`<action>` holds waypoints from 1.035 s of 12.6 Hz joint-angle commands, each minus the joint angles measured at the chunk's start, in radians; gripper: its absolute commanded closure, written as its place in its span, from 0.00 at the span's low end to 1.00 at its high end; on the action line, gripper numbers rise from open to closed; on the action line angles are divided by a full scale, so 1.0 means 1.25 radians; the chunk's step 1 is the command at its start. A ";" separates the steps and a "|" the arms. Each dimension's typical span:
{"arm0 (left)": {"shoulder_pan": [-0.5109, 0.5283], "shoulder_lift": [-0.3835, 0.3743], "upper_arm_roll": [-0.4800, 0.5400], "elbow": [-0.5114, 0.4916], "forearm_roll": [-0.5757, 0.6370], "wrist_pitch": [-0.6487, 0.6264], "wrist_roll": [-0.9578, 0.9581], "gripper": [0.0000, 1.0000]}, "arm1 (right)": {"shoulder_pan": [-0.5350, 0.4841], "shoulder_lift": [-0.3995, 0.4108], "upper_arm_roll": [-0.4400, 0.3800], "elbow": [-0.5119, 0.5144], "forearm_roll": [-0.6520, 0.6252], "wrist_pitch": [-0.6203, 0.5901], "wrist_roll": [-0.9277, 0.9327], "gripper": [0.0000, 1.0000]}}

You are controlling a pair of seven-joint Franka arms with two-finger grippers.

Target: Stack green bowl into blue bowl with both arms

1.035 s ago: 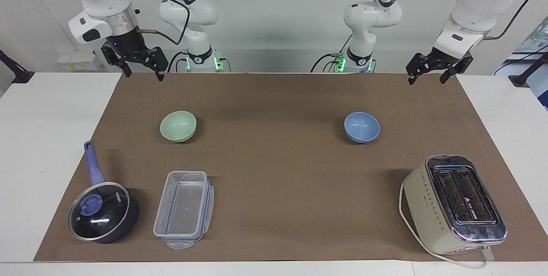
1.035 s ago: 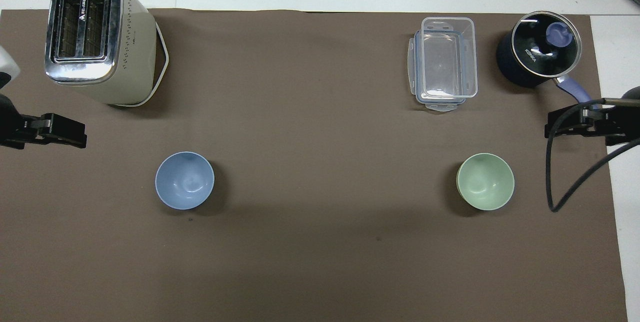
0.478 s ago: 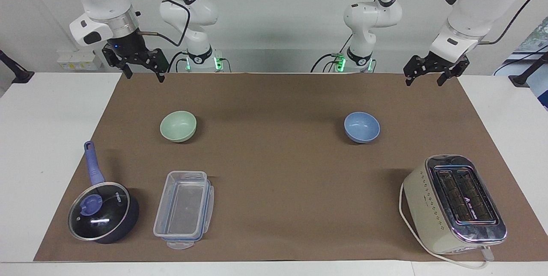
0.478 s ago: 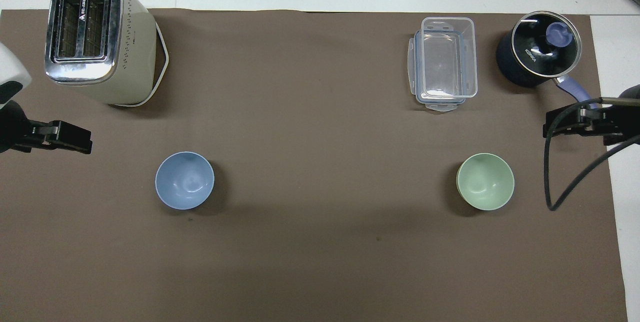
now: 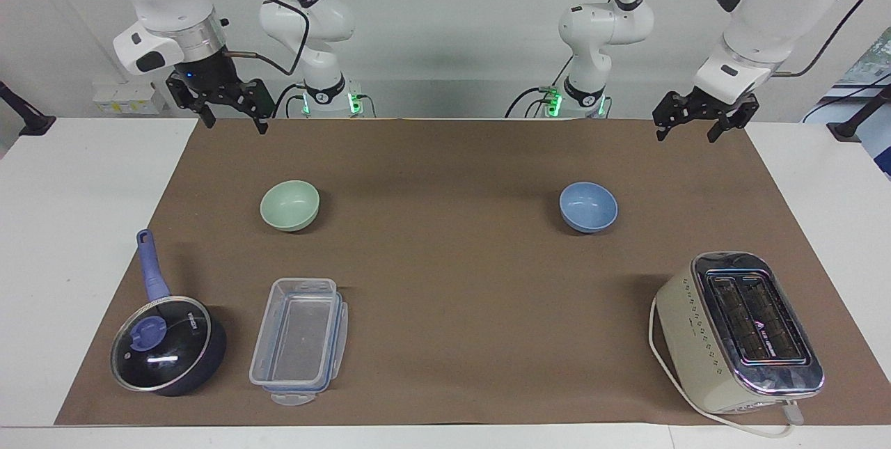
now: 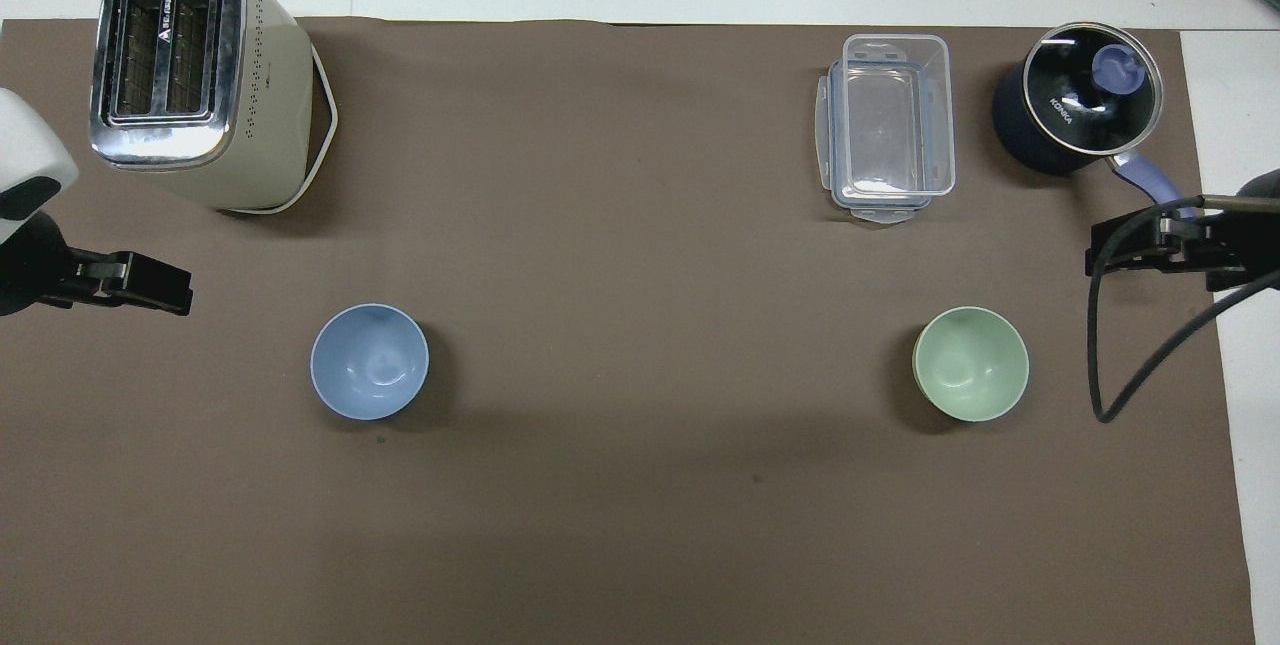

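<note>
The green bowl (image 5: 289, 205) (image 6: 970, 363) sits upright on the brown mat toward the right arm's end of the table. The blue bowl (image 5: 588, 207) (image 6: 369, 361) sits upright toward the left arm's end, level with it. Both bowls hold nothing. My right gripper (image 5: 234, 123) (image 6: 1105, 255) hangs open in the air over the mat's edge at its own end, apart from the green bowl. My left gripper (image 5: 686, 136) (image 6: 172, 293) hangs open over the mat at its end, apart from the blue bowl.
A cream toaster (image 5: 741, 327) (image 6: 190, 75) stands farther from the robots than the blue bowl. A clear plastic container (image 5: 299, 337) (image 6: 888, 125) and a dark blue lidded saucepan (image 5: 163, 351) (image 6: 1080, 100) lie farther out than the green bowl. A black cable (image 6: 1130, 365) loops out beside the right wrist.
My left gripper has drifted a little toward the table's middle. The right gripper has barely shifted. Both bowls stay where they were.
</note>
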 commanded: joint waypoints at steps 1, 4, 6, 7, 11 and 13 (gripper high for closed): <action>-0.004 -0.028 0.003 -0.042 -0.009 0.025 0.011 0.00 | -0.004 0.005 0.002 0.011 0.015 -0.008 -0.022 0.00; -0.004 -0.032 0.003 -0.052 -0.009 0.032 0.011 0.00 | -0.004 0.006 0.002 0.011 0.015 -0.008 -0.025 0.00; -0.004 -0.030 0.003 -0.052 -0.009 0.037 0.010 0.00 | -0.004 0.005 0.002 0.011 0.015 -0.009 -0.025 0.00; -0.005 -0.032 0.003 -0.058 -0.009 0.037 0.009 0.00 | -0.004 0.005 0.002 0.011 0.015 -0.011 -0.025 0.00; -0.005 -0.032 0.000 -0.073 -0.009 0.059 0.003 0.00 | -0.004 0.006 0.002 0.011 0.015 -0.009 -0.025 0.00; -0.012 -0.032 -0.002 -0.090 -0.009 0.072 0.001 0.00 | -0.004 0.005 0.002 0.011 0.015 -0.009 -0.025 0.00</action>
